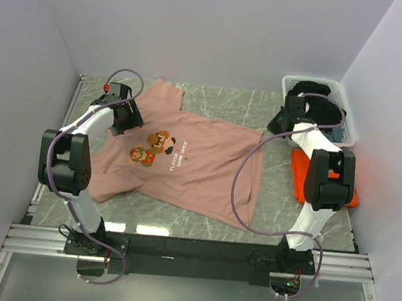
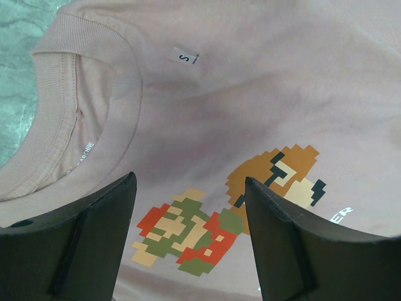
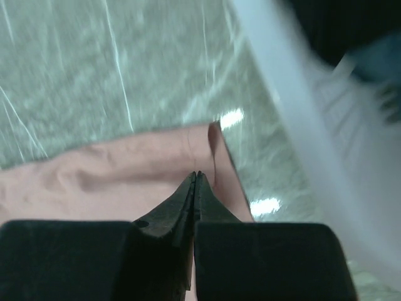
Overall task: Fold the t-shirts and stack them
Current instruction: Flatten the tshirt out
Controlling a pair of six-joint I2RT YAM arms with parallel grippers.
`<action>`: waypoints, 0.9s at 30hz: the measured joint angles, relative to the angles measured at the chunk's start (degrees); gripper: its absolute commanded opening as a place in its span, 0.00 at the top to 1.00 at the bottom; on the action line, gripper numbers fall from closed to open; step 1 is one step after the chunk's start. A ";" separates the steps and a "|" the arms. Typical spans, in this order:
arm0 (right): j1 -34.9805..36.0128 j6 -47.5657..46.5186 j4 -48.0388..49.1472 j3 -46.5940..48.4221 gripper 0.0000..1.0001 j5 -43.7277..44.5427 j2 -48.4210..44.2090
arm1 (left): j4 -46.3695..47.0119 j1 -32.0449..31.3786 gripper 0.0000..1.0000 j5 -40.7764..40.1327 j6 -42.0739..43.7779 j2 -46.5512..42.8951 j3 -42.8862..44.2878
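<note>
Lilac walls close in a grey marbled table point(image 1: 213, 98); across most of it lies the pink tee point(image 1: 198, 175), spread flat and print-up, with its collar to the far left and its hem to the right; the orange tee point(image 1: 297, 185) sits at the right edge, partly hidden under the right arm, just on the near side of the white basket point(image 1: 351, 126) in the far right corner, which holds dark clothes; the left gripper point(image 2: 191, 182) hangs over the chest just near the collar point(image 2: 81, 119), fingers spread wide with nothing between them, the pixel print point(image 2: 188, 241) showing in the gap; the right gripper point(image 3: 195, 175) is in the air near the far hem corner beside the basket, fingers pressed together clear of the cloth; the step looks like taking hold for a first fold, so the left should close on the shoulder seam rather than the loose collar; both ends should lift level and travel together, keeping the cloth taut enough not to bunch, and clear of the basket wall; smallest of all, a size tag point(image 2: 186, 58) marked S sits beside the neckline.
</note>
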 measured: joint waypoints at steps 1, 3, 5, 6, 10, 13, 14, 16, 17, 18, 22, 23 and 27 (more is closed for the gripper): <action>-0.22 -0.46 -0.37 1.05 0.98 0.72 0.04 | 0.00 0.00 0.25 -0.04 0.22 -0.07 0.00; -0.61 -1.62 -1.49 3.91 0.87 2.69 0.33 | -0.02 0.00 0.25 -0.22 0.37 -0.11 0.00; -0.85 -2.32 -2.05 6.01 0.76 4.42 0.42 | -0.09 0.00 0.24 -0.22 0.39 -0.11 0.00; -0.87 -2.67 -2.32 6.75 0.70 5.05 0.42 | -0.17 0.00 0.24 -0.22 0.42 -0.09 0.00; -0.63 -3.10 -2.58 6.71 0.58 4.02 0.04 | -0.26 0.00 0.25 -0.22 0.61 -0.11 0.00; 0.87 -2.84 -2.69 2.91 0.53 1.01 -1.60 | -0.26 0.00 0.25 -0.15 0.61 -0.11 0.00; 1.92 -2.58 -2.64 1.01 0.51 -0.11 -2.40 | -0.28 0.00 0.26 -0.13 0.61 -0.09 0.00; 4.61 -1.97 -2.58 -3.30 0.51 -2.29 -4.28 | -0.28 -0.11 0.27 -0.07 0.61 -0.09 0.00; 6.01 -1.57 -2.64 -5.27 0.50 -3.39 -5.03 | -0.31 -0.20 0.27 -0.09 0.61 0.00 0.00; 7.39 -1.22 -2.58 -7.17 0.50 -4.39 -5.75 | -0.35 -0.44 0.28 -0.17 0.61 0.13 0.00; 12.55 0.17 -2.69 -12.52 0.50 -7.96 -6.75 | -0.37 -1.95 0.31 -0.20 0.59 1.55 0.00; 13.20 0.37 -2.69 -13.25 0.49 -8.61 -6.64 | -0.37 -2.36 0.32 -0.17 0.57 2.14 0.00; 13.42 0.94 -1.95 -13.75 0.49 -9.62 -5.14 | -0.35 -3.15 0.33 0.22 0.24 4.52 0.00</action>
